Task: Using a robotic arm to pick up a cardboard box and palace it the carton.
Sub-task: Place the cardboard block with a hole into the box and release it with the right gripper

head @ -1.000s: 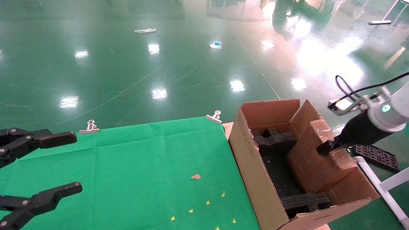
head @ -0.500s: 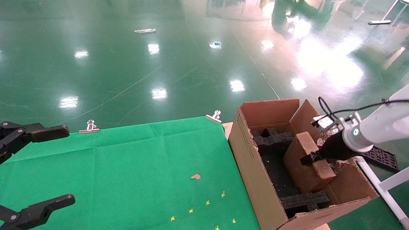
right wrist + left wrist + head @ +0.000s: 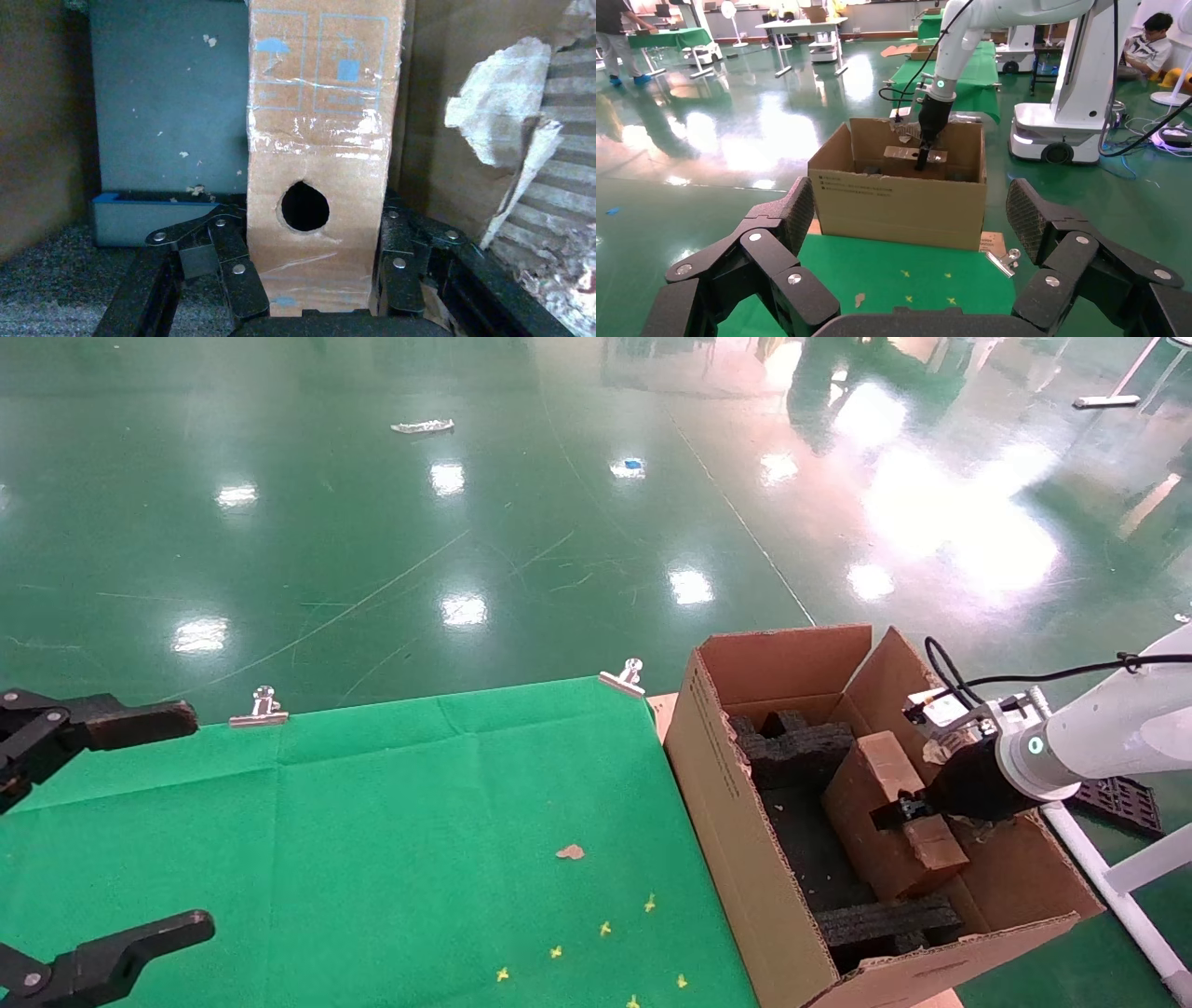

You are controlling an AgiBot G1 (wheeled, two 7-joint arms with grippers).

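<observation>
Lowered deeper — right gripper (image 3: 905, 809) clamps cardboard box (image 3: 885, 822) inside carton (image 3: 745, 859).

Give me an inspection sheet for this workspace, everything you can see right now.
Surface: green cloth on the table, held by two metal clips.
Job's things: cardboard box tilted inside the carton, between black foam blocks.
Clutter: brown scrap and small yellow markers on the cloth.
Grippers: right pincer shut on the cardboard box; left pincer open over the cloth's left edge.
Cables: black cable looping off the right wrist.
Surroundings: glossy green floor with litter; black grid tray beyond the carton.
</observation>
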